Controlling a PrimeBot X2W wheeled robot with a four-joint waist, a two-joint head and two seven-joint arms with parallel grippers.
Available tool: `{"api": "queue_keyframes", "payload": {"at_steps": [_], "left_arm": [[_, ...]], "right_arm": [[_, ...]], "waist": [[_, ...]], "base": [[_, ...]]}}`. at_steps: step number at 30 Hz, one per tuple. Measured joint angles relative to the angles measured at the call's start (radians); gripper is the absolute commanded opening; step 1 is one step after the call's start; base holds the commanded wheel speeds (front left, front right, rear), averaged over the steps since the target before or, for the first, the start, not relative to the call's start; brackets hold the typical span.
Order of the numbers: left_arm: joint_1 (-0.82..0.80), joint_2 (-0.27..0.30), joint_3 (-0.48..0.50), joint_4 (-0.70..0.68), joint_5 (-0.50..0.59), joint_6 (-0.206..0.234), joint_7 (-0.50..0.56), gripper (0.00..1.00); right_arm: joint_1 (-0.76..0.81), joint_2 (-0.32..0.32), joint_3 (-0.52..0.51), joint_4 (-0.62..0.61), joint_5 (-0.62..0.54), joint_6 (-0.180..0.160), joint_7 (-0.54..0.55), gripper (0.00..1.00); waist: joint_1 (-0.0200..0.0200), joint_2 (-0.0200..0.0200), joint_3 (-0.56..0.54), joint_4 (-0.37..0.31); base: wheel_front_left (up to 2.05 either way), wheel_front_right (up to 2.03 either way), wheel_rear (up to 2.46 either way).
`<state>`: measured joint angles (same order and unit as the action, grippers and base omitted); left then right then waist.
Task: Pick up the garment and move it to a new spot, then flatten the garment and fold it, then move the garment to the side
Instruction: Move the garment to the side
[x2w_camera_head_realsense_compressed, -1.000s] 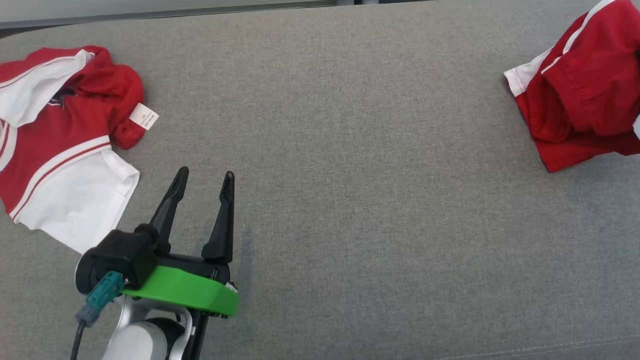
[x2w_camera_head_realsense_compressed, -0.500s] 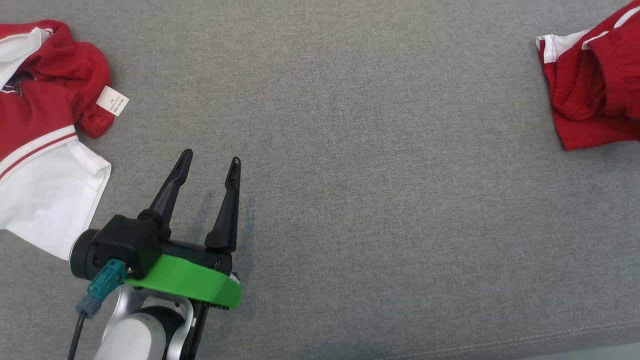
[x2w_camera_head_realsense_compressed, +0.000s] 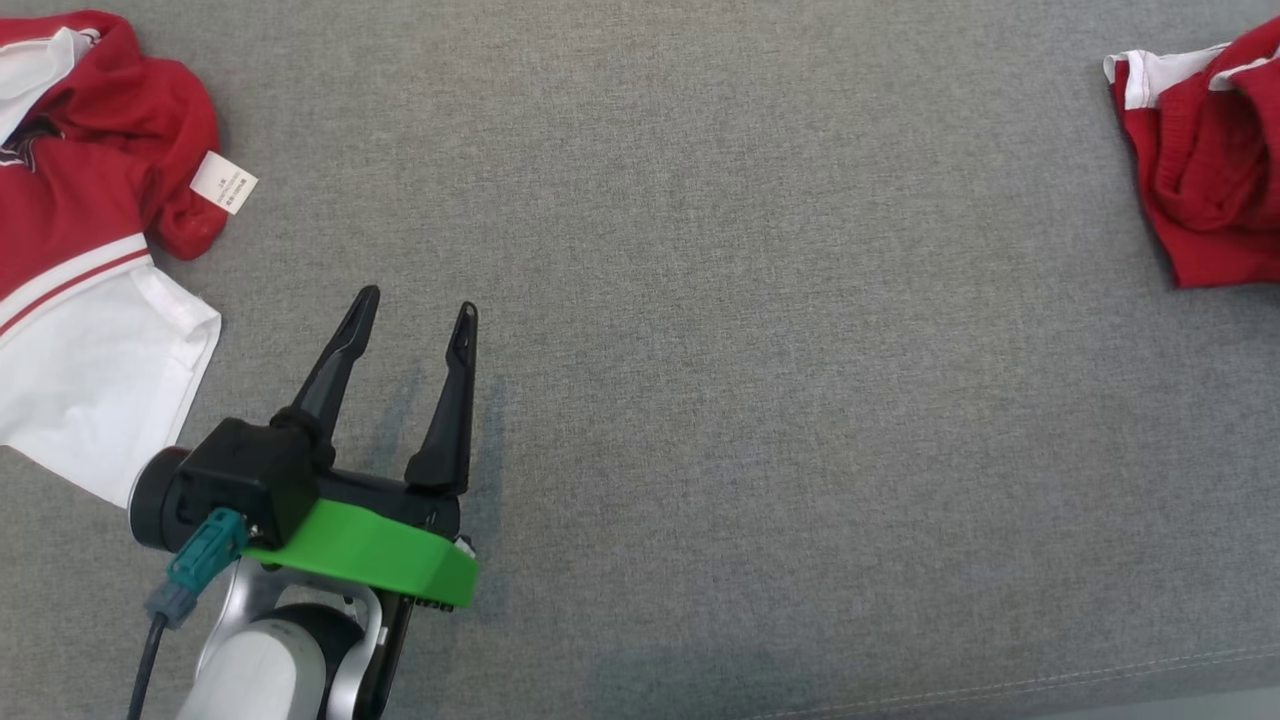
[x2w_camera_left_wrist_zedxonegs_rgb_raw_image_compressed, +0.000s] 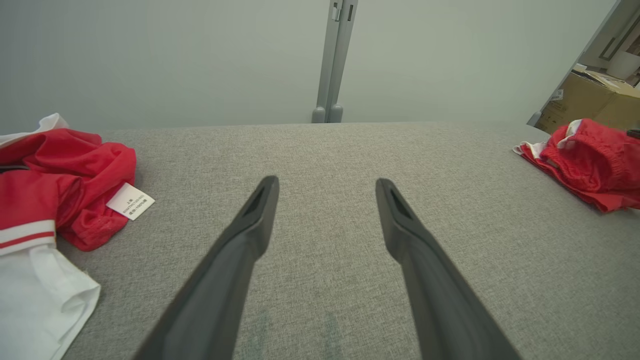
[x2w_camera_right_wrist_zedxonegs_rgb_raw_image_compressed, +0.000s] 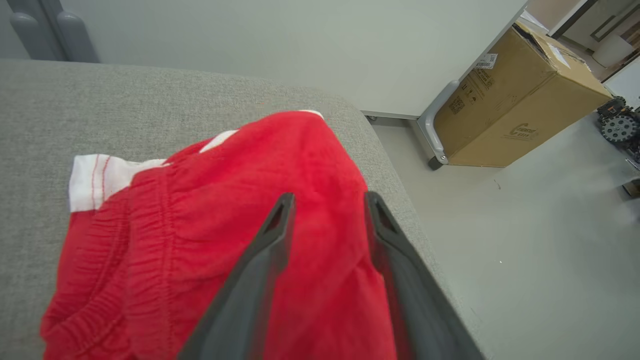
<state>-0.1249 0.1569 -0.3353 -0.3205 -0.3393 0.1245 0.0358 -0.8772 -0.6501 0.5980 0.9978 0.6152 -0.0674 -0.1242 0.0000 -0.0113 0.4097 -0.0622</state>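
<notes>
The garment, a pair of red shorts with white trim (x2w_camera_head_realsense_compressed: 1210, 190), lies crumpled at the far right of the grey fabric surface (x2w_camera_head_realsense_compressed: 750, 350). The shorts (x2w_camera_right_wrist_zedxonegs_rgb_raw_image_compressed: 200, 240) spread under my right gripper (x2w_camera_right_wrist_zedxonegs_rgb_raw_image_compressed: 329, 200), whose fingers stand apart above the red cloth with nothing pinched between them. They also appear as a red heap (x2w_camera_left_wrist_zedxonegs_rgb_raw_image_compressed: 590, 160) at the right of the left wrist view. My left gripper (x2w_camera_head_realsense_compressed: 417, 300) is open over bare grey fabric at the lower left, its fingers (x2w_camera_left_wrist_zedxonegs_rgb_raw_image_compressed: 326, 181) wide apart and holding nothing.
A red and white shirt (x2w_camera_head_realsense_compressed: 80, 240) with a white label (x2w_camera_head_realsense_compressed: 223, 182) lies at the left edge, beside my left gripper. The surface's right edge (x2w_camera_right_wrist_zedxonegs_rgb_raw_image_compressed: 400, 200) drops to the floor near the shorts. A cardboard box (x2w_camera_right_wrist_zedxonegs_rgb_raw_image_compressed: 515, 105) stands on that floor.
The head camera has shifted, so the whole picture slid upward. The shorts have moved further right, away from the shirt. My right gripper's jaws have come apart. The left gripper has hardly moved.
</notes>
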Motion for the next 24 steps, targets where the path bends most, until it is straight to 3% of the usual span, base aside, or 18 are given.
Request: {"api": "queue_keyframes", "payload": {"at_steps": [1, 13, 24], "left_arm": [[0.0, 0.0, 0.001, -0.002, 0.0, 0.0, 0.0, 1.0], [0.0, -0.008, 0.014, -0.004, 0.0, 0.0, 0.007, 1.0], [-0.001, -0.042, 0.042, 0.055, -0.028, 0.0, -0.034, 1.0]], "right_arm": [[0.0, 0.002, -0.001, 0.008, 0.0, -0.005, -0.003, 1.0], [0.021, 0.067, -0.002, 0.06, 0.01, -0.014, -0.026, 1.0], [-0.06, 0.087, 0.01, -0.01, -0.019, -0.006, -0.106, 1.0]], "waist": [[0.0, 0.0, 0.001, 0.0], [0.0, 0.0, -0.006, -0.007], [0.0, 0.0, -0.071, -0.031]], "base": [[0.0, 0.0, 0.0], [0.0, 0.0, 0.0], [0.0, 0.0, 0.0]]}}
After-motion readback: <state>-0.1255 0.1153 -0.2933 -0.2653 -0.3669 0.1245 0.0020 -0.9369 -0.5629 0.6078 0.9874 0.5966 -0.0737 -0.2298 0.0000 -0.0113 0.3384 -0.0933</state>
